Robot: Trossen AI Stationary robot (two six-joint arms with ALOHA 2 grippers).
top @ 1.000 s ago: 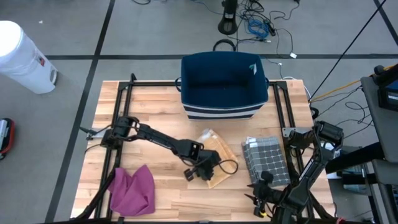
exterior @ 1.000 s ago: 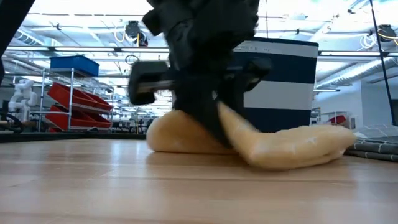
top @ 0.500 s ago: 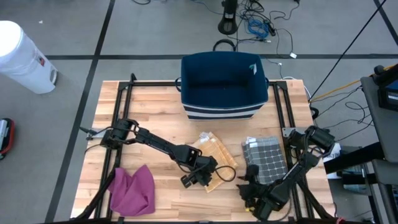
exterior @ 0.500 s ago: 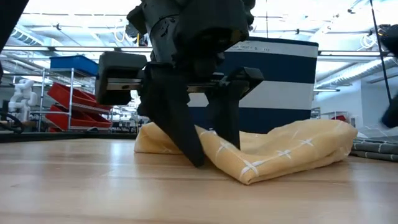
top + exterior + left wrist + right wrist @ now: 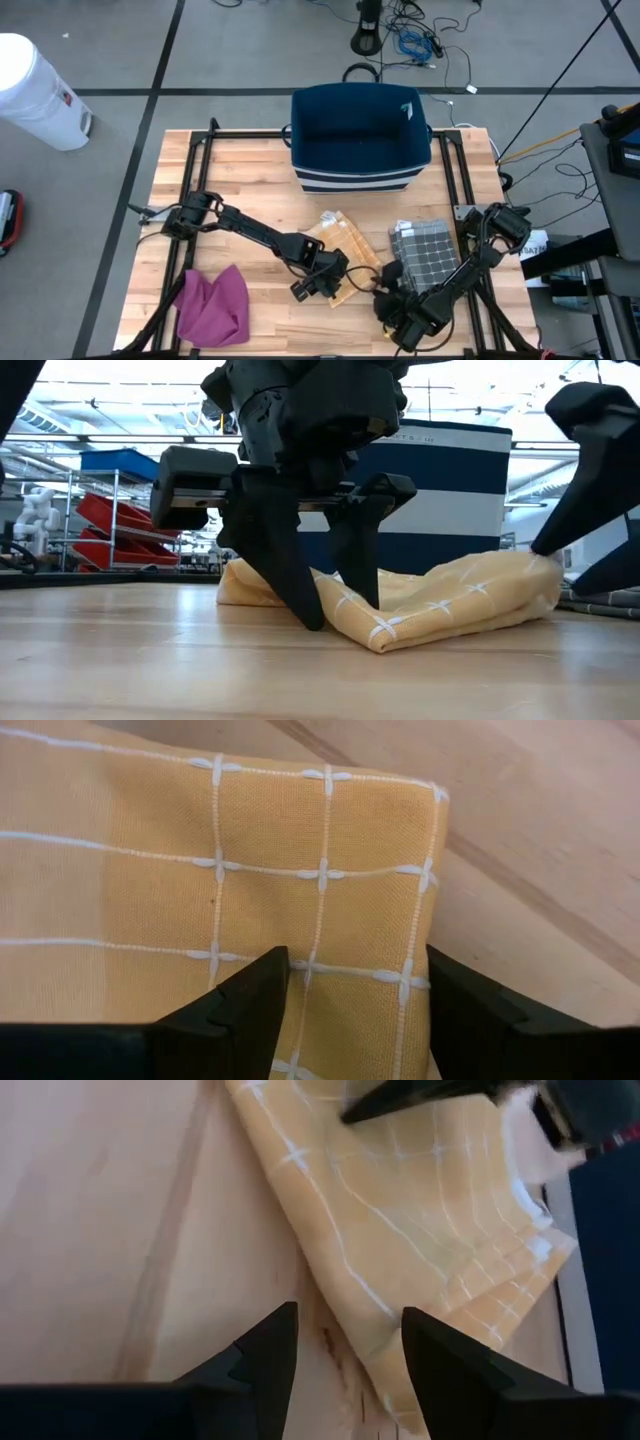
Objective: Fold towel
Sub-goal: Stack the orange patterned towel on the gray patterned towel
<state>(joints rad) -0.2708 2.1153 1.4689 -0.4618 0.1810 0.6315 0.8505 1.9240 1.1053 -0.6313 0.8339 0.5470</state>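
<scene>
A yellow towel [image 5: 352,248] with white grid stitching lies folded on the wooden table, its folded edge [image 5: 385,640] toward the near side. My left gripper [image 5: 322,285] is open and points steeply down over the towel's near corner [image 5: 420,810], a strip of cloth showing between its fingers [image 5: 300,575]. My right gripper [image 5: 386,284] is open and hovers low by the towel's right end [image 5: 540,575]; the towel's edge [image 5: 340,1280] lies just ahead of it. My left gripper's open fingers come down from above on the towel's near corner [image 5: 350,920], which lies flat on the table. Their tips reach down to the cloth, but I cannot tell whether they touch it.
A navy basket [image 5: 360,138] stands at the far middle. A folded grey checked towel [image 5: 428,255] lies right of the yellow one, close to my right arm. A magenta cloth [image 5: 213,305] lies at the near left. Black frame rails [image 5: 200,200] run along the table's sides.
My left gripper has opened and let go of the yellow towel, whose lifted fold has dropped and lies flat. My right gripper has come from the near right corner toward the towel's right end, sinking and rolling its wrist.
</scene>
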